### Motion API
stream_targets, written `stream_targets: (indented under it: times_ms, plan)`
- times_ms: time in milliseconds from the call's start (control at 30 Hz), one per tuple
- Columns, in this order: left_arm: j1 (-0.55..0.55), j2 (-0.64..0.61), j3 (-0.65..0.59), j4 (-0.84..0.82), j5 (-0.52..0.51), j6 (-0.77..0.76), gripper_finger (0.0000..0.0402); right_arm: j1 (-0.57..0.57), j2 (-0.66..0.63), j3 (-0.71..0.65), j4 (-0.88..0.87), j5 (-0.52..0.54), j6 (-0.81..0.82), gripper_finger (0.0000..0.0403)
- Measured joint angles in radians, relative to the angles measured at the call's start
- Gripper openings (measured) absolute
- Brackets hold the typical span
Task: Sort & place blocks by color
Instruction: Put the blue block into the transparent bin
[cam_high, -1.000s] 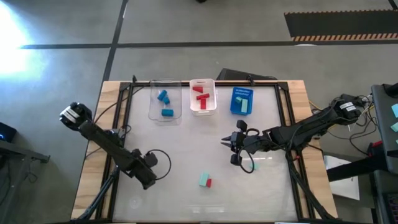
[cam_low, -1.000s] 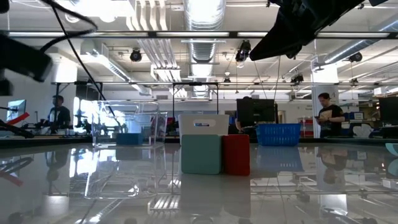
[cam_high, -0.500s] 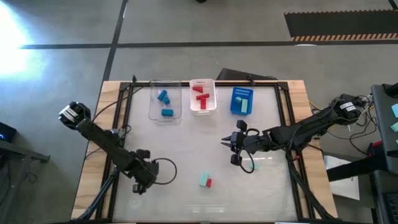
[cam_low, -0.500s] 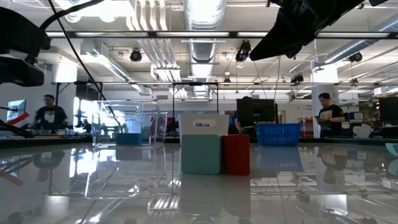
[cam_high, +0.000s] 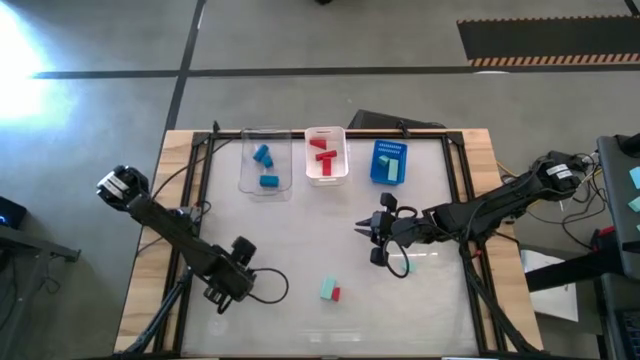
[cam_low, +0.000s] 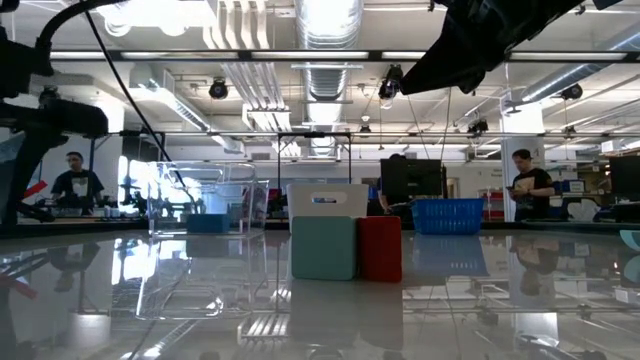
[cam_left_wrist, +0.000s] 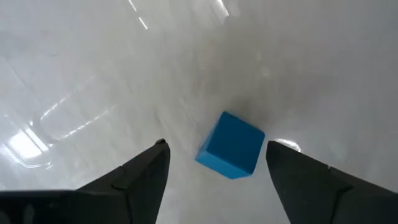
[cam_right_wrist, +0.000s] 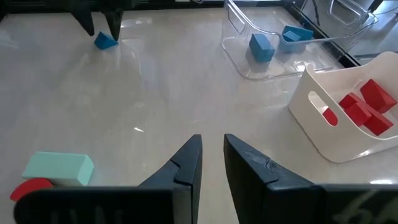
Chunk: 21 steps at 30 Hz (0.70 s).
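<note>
One small bright blue cube (cam_left_wrist: 231, 145) sits between the spread, released left gripper (cam_left_wrist: 217, 155) fingers, apparently untouched; right gripper (cam_right_wrist: 212, 152) nearly clenched, empty.

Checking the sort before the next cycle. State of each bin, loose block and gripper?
clear bin: three blue blocks inside
white bin: red blocks inside
blue bin: mint blocks inside
blue cube: on the table between the open fingers, tilted, ungripped
mint block: loose on the table, beside the red block
red block: loose, unsorted
left gripper: open around the blue cube
right gripper: nearly closed, holding nothing
</note>
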Motion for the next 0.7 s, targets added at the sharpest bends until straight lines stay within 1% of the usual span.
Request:
stream_targets:
  times_ms: [267, 433, 567, 700]
  plan:
    - [0.000, 0.029, -0.016, 0.010, 0.033, 0.036, 0.0251, 0.000, 0.000, 0.000, 0.001, 0.000, 0.002, 0.0057]
    - [0.001, 0.037, -0.041, 0.065, 0.032, 0.060, 0.0242, 0.000, 0.000, 0.000, 0.001, 0.000, 0.002, 0.0057]
    - [0.000, 0.037, -0.052, 0.080, 0.031, 0.062, 0.0216, 0.000, 0.000, 0.000, 0.002, 0.000, 0.003, 0.0057]
    - [0.000, 0.035, -0.059, 0.085, 0.042, 0.057, 0.0171, 0.000, 0.000, 0.000, 0.002, 0.000, 0.003, 0.0057]
